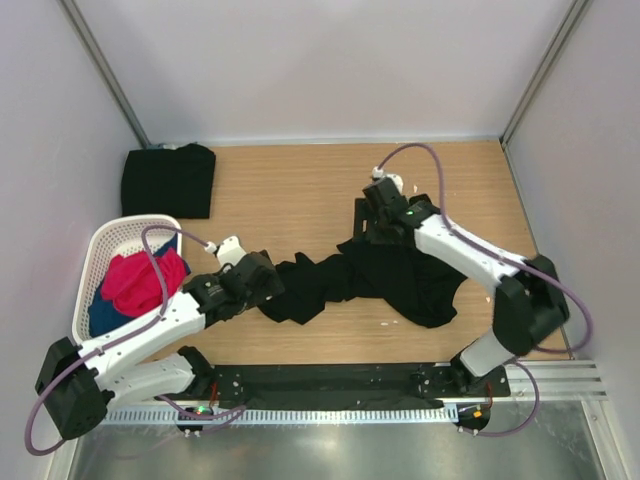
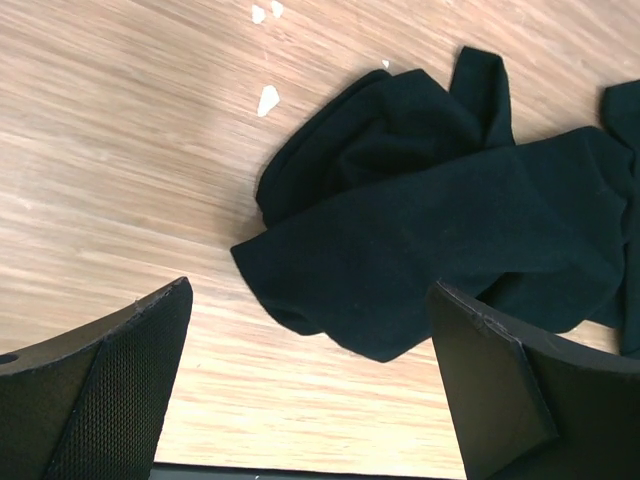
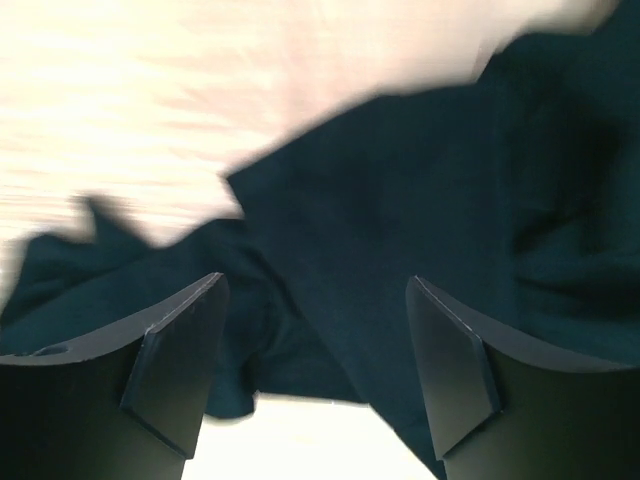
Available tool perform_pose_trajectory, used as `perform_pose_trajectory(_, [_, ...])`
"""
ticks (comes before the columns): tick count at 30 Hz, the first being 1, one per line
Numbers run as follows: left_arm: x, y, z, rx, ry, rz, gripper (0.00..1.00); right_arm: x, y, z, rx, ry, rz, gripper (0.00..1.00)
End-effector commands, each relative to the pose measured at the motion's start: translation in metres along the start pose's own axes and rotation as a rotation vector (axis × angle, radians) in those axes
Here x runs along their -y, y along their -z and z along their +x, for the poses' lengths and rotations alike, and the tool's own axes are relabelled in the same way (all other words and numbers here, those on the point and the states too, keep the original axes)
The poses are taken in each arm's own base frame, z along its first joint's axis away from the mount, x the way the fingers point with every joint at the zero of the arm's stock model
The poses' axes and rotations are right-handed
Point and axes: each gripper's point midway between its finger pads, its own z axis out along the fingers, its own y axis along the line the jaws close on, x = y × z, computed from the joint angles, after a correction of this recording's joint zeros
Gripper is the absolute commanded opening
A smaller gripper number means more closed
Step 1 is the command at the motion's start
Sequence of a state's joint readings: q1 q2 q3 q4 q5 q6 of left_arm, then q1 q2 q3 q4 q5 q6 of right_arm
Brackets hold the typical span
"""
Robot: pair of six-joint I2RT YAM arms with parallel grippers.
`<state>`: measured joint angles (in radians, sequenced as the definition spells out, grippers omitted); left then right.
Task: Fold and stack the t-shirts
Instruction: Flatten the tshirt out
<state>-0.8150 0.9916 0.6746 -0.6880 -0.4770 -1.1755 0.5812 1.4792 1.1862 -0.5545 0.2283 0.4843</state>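
A crumpled black t-shirt [image 1: 395,280] sprawls across the middle of the wooden table. A second black t-shirt [image 1: 168,180] lies folded at the far left. My left gripper [image 1: 270,284] is at the crumpled shirt's left end. In the left wrist view this gripper [image 2: 310,375] stands open over the cloth, and the shirt's edge [image 2: 430,230] lies between its fingers. My right gripper [image 1: 368,232] hovers at the shirt's far edge. In the blurred right wrist view it [image 3: 315,350] is open, with black cloth [image 3: 400,200] beneath and nothing gripped.
A white mesh basket [image 1: 98,262] at the left edge holds a red-pink garment [image 1: 140,280] and a blue one [image 1: 105,315]. Grey walls close in the table at the back and both sides. Small white flecks [image 2: 267,98] dot the wood near the shirt.
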Motion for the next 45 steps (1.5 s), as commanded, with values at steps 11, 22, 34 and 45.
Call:
perform_pose_trajectory(11, [0.030,-0.006,0.016,-0.107,-0.105,0.118,0.99,-0.011,-0.080,0.024,-0.009,-0.098,0.125,0.79])
perform_pose_trajectory(22, [0.027,-0.010,0.016,-0.124,-0.166,0.062,0.99,-0.011,-0.114,0.050,-0.072,-0.080,0.148,0.74])
perform_pose_trajectory(34, [0.018,-0.016,0.015,-0.106,-0.184,0.012,0.99,-0.011,-0.133,0.060,-0.079,-0.060,0.152,0.33])
perform_pose_trajectory(45, [0.033,-0.035,0.007,-0.077,-0.186,-0.004,0.97,-0.012,-0.068,0.014,0.014,-0.010,0.104,0.01])
